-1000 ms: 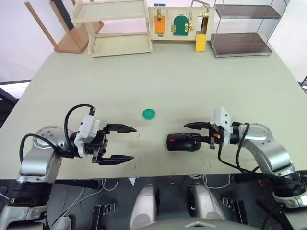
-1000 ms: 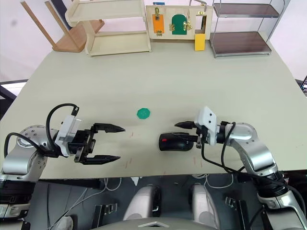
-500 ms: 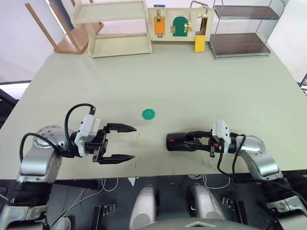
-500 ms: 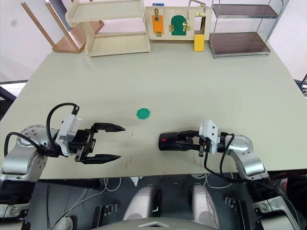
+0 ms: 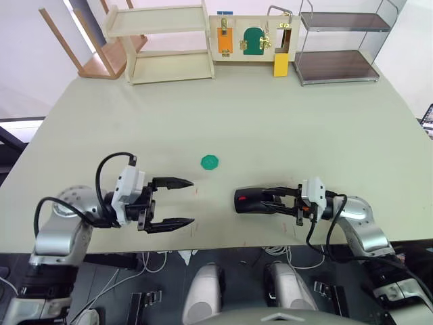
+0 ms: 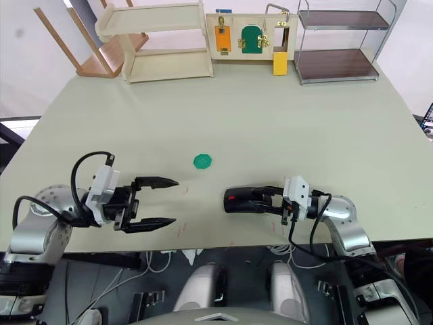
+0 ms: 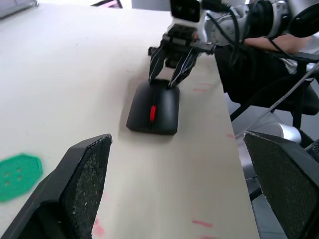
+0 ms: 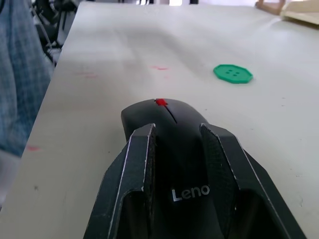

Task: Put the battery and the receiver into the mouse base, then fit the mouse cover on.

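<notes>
The black oval mouse (image 5: 257, 201) with a red scroll wheel lies flat on the pale green worktop (image 5: 270, 122), near the robot's edge and right of centre. The glossy black curved mouse cover (image 8: 172, 127), with its small pale brand mark towards the rear, sits over the body so that no open cavity and no red inside parts show; the mouse base under it cannot be told apart from the cover. Neither a battery nor a receiver lies loose anywhere on the surface, so they are most likely already inside, though that cannot be confirmed by sight.

The right tool (image 5: 277, 200) reaches in low from the rear of the mouse, its two black fingers (image 8: 142, 159) narrowly parted and resting on top of the cover's back end, apparently pressing it down rather than gripping it. The left tool (image 5: 183, 202) hangs just above the worktop well to the left, its fingers spread wide and holding nothing. A flat green octagonal disc (image 5: 210, 161) lies apart, between the two tools and further from the robot.

By this look the task is at or near its end: what may remain is seating the cover fully and drawing the right tool away
</notes>
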